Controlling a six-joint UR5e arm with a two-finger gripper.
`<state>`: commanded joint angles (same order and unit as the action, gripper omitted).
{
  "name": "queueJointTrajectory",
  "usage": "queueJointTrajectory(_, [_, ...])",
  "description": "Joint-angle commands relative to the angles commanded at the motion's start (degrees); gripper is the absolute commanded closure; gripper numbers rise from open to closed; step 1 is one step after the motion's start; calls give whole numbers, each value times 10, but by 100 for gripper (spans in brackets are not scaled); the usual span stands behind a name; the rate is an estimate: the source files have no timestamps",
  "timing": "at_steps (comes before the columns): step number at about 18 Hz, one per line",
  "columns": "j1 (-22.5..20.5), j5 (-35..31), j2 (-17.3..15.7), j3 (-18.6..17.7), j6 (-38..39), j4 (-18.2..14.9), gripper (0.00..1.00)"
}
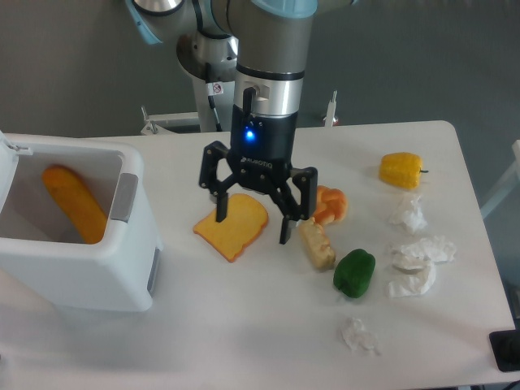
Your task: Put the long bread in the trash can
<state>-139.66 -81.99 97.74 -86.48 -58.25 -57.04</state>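
The long bread [74, 204], a smooth orange-yellow loaf, lies slanted inside the white trash can [97, 280] at the left of the table. My gripper [254, 226] hangs open well to the right of the can, above the flat toast slice [233, 226], with nothing between its black fingers.
A twisted orange bun [331, 203] and a pale beige chunk [317, 244] lie just right of the gripper. A green pepper [354, 273], a yellow pepper [400, 170] and several crumpled white tissues [419, 253] sit further right.
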Motion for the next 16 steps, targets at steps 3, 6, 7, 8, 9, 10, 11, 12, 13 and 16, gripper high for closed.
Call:
queueJointTrajectory(3, [-5,-7,-26,-32,-29,2,0])
queueJointTrajectory(6, [-15,-6,-40,-45,-32,3,0])
queueJointTrajectory(7, [-15,-5,-42,-46,-32,3,0])
queueJointTrajectory(8, [-15,-5,-42,-46,-31,3,0])
queueJointTrajectory(9, [-15,-5,-43,-47,-30,4,0])
queueJointTrajectory(10, [-14,-4,-42,-48,-29,4,0])
queueJointTrajectory(11, [-14,-4,-42,-48,-28,4,0])
queueJointTrajectory(12, [-14,-4,-42,-48,-27,4,0])
queueJointTrajectory(13, [-14,-4,-41,-47,-27,5,0])
queueJointTrajectory(16, [-16,-3,-42,-47,-27,4,0])
